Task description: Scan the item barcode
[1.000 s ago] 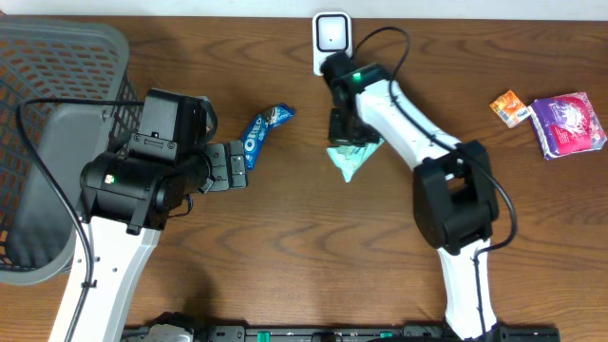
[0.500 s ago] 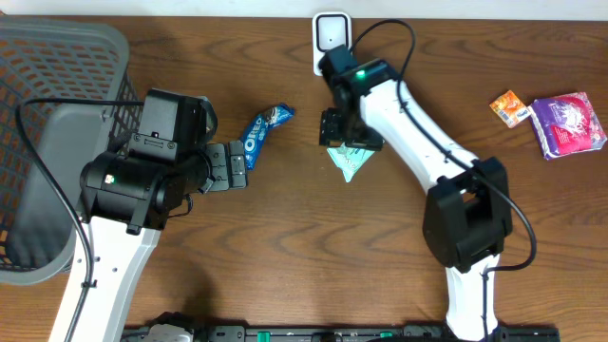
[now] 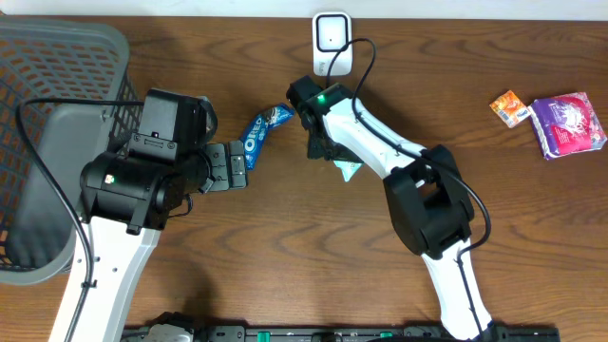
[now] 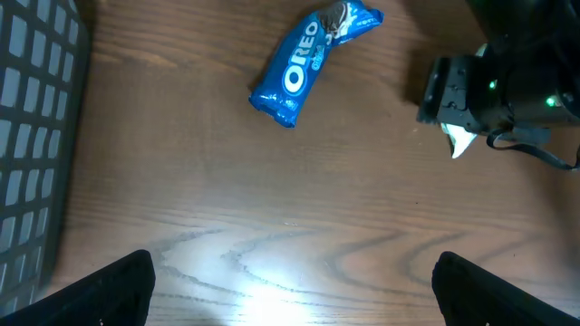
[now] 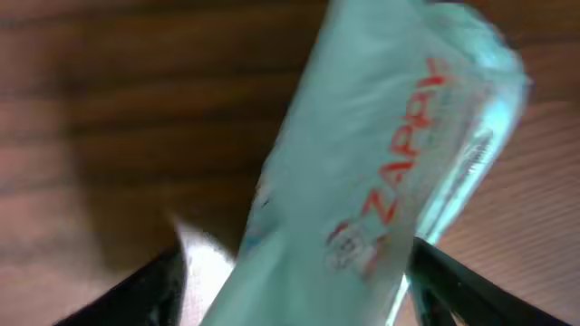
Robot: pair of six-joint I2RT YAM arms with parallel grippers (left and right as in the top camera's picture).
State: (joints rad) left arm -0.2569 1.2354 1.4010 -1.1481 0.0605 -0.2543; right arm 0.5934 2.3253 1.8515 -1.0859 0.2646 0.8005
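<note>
Teal packet [image 5: 381,163] lying between the parted fingers of the right gripper [image 5: 294,263].

The grey basket [image 3: 66,57] sits left of the left gripper [image 4: 290,272], whose fingers are spread wide. The Oreo packet [image 4: 313,59] lies ahead of them, untouched. The teal packet runs lengthwise between the right fingers, released. The white scanner [image 3: 332,36] stands just beyond them.

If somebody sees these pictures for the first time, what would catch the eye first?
The blue Oreo pack lies alone on the dark wooden table, ahead of the wide-open left gripper. Beside it, the right gripper stands open around a pale green packet with red lettering, just below the white scanner. A grey mesh basket fills the far left.
</note>
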